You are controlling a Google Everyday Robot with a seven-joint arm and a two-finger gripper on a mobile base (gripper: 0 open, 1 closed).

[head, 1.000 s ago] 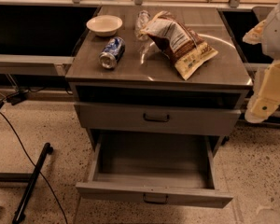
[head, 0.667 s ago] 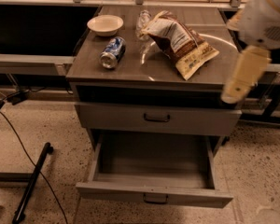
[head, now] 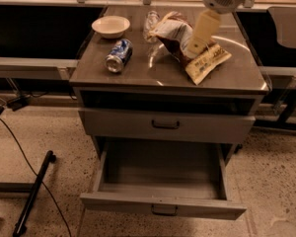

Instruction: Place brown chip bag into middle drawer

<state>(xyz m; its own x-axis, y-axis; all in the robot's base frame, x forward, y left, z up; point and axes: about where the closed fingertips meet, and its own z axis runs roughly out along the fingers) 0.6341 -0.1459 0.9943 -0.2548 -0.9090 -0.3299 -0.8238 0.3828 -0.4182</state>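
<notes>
The brown chip bag (head: 170, 35) lies on its side on the grey cabinet top (head: 237, 78), right of centre, with a cream-yellow end (head: 210, 61) toward the front right. My gripper (head: 193, 49) hangs from the arm at the top right and sits right over the bag's middle, covering part of it. I cannot tell whether it touches the bag. The middle drawer (head: 163, 205) is pulled out and nothing lies inside it.
A blue soda can (head: 118, 56) lies on its side at the left of the top. A white bowl (head: 111, 26) sits behind it, and a clear plastic bottle (head: 151, 21) lies beside the bag. The upper drawer (head: 167, 125) is shut. A black cable (head: 19, 147) and a black bar (head: 34, 191) lie on the floor at the left.
The arm has swung in from the right edge, leftward and back across the cabinet top, and now sits over the chip bag. The bag and drawers have not moved.
</notes>
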